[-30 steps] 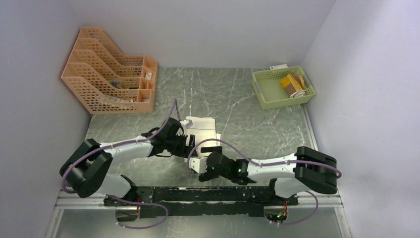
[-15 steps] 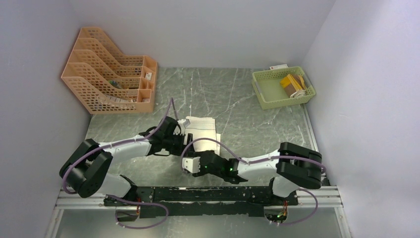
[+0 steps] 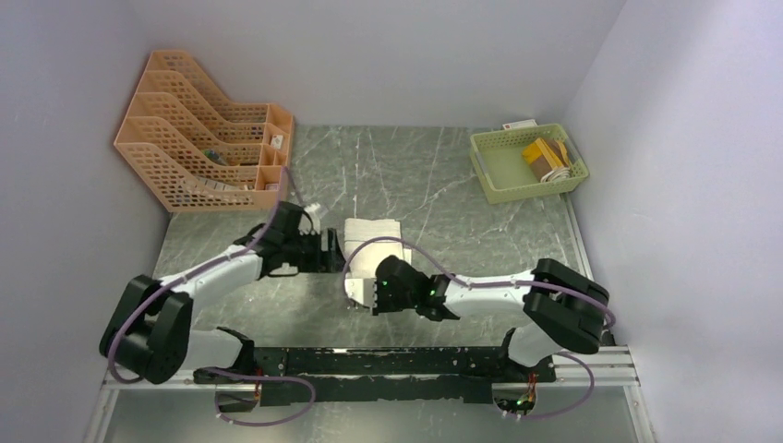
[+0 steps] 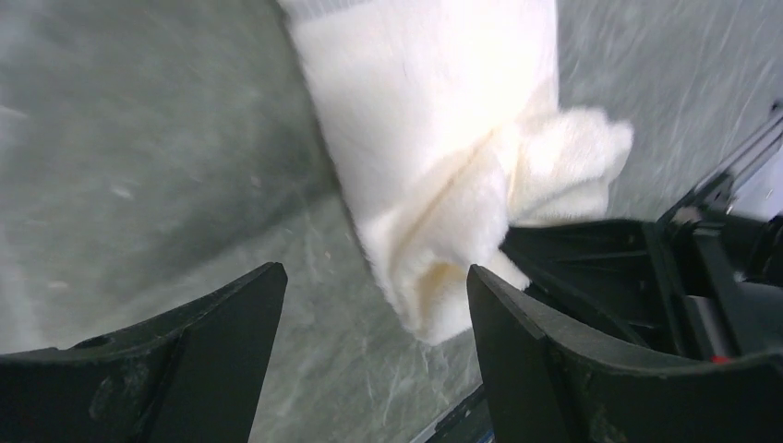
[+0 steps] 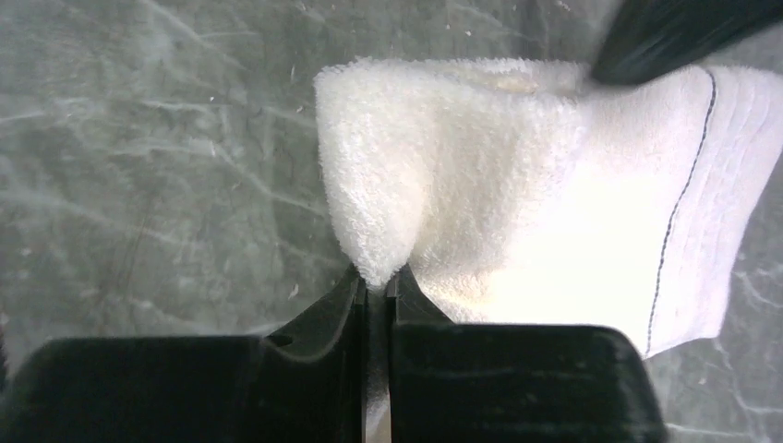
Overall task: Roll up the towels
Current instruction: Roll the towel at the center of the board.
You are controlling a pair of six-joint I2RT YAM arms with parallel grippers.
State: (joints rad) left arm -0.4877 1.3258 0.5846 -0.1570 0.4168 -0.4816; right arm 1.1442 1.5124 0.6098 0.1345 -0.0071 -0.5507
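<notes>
The cream-white towel (image 3: 375, 233) lies flat mid-table, and its near end is bunched into a raised fold (image 5: 406, 166). My right gripper (image 5: 377, 284) is shut on the tip of that fold; in the top view it (image 3: 362, 292) sits at the towel's near edge. My left gripper (image 4: 374, 275) hangs open just left of the towel (image 4: 443, 138), touching nothing; in the top view it (image 3: 331, 251) sits by the towel's left edge. A mustard-yellow and brown box (image 3: 543, 157) rests in the green basket.
The green basket (image 3: 482, 168) stands at the back right. An orange file rack (image 3: 208, 134) fills the back left corner. Grey walls close in on three sides. The arms' black base rail (image 3: 388, 362) runs along the near edge.
My right gripper moved in to the towel's near end and closed on it, pinching up a fold. My left gripper pulled back to the left, off the towel, still open.
</notes>
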